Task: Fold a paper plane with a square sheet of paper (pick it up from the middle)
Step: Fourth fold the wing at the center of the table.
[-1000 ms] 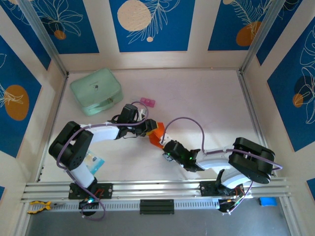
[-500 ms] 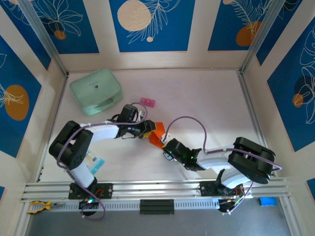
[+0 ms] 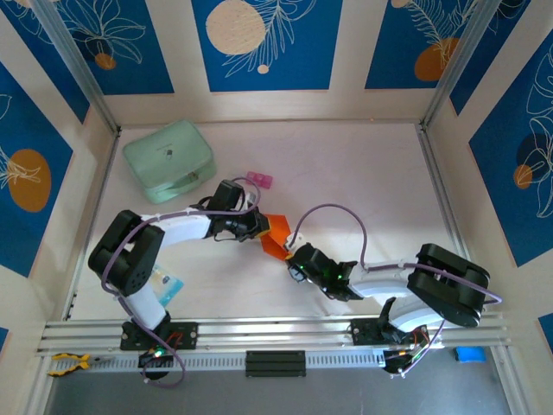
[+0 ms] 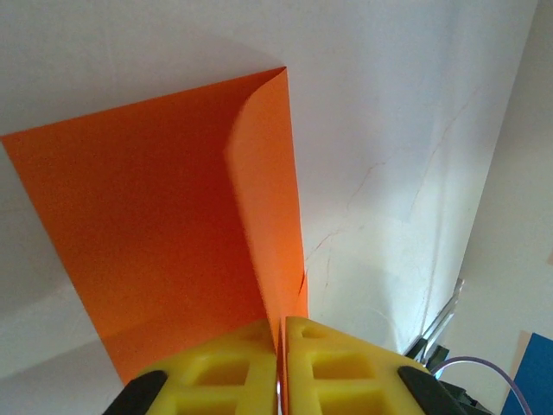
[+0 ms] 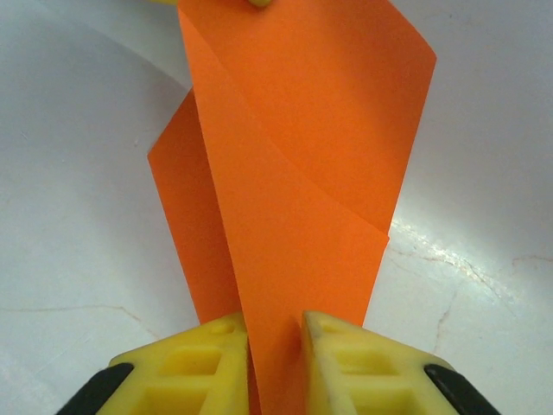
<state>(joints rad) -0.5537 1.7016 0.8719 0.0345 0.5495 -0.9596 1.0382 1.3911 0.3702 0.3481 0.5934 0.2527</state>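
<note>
1. Pinching the square sheet of paper (image 5: 302, 147) from one end, the left gripper (image 4: 278, 333) clamped it, the right gripper (image 5: 275, 330) opening around the other.
2. It sat folded between them, mid-table (image 3: 363, 173), probably to set a crease.

square sheet of paper (image 3: 276, 233), pinched edges hidden inside jaws, partly covered from above

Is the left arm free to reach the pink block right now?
Probably not: the left claw is shut on the orange sheet, with the right claw parted around it. The pink block itself lies near, uncovered.
</note>
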